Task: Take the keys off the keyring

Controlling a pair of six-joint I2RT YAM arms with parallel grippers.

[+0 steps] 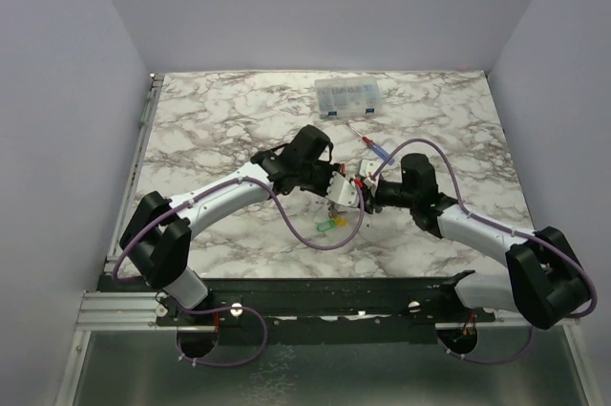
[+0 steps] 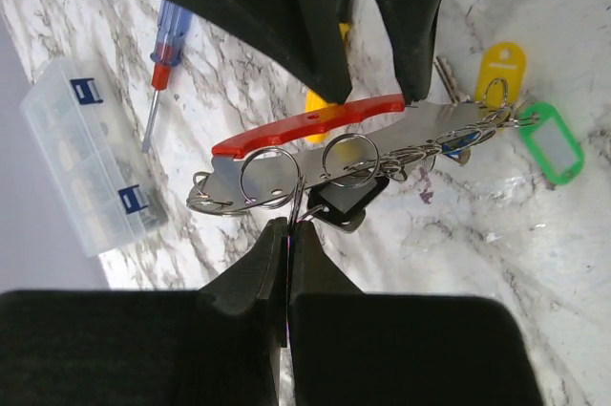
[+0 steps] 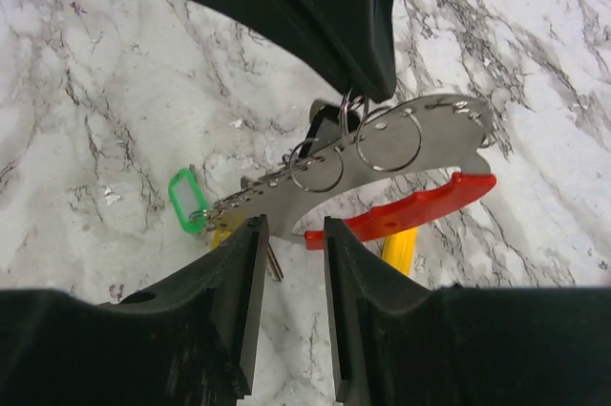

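Observation:
The keyring [image 2: 449,124], a red curved band on a silvery metal plate, hangs above the table between both grippers; it also shows in the right wrist view [image 3: 420,129] and the top view [image 1: 348,192]. My right gripper [image 3: 291,229] is closing on its end, still open, one finger by the plate, one by the red tip. My left gripper [image 2: 289,224] is shut on a thin split ring carrying a black-tagged key [image 2: 346,201]. Several rings hang in the plate's holes. The green tag [image 2: 551,143] and yellow tag [image 2: 501,67] trail from the plate's other end down to the table.
A blue-and-red-handled screwdriver [image 2: 164,53] and a clear plastic parts box [image 2: 81,167] lie farther back on the marble table [image 1: 220,129]. A yellow-handled screwdriver [image 3: 398,251] lies under the keyring.

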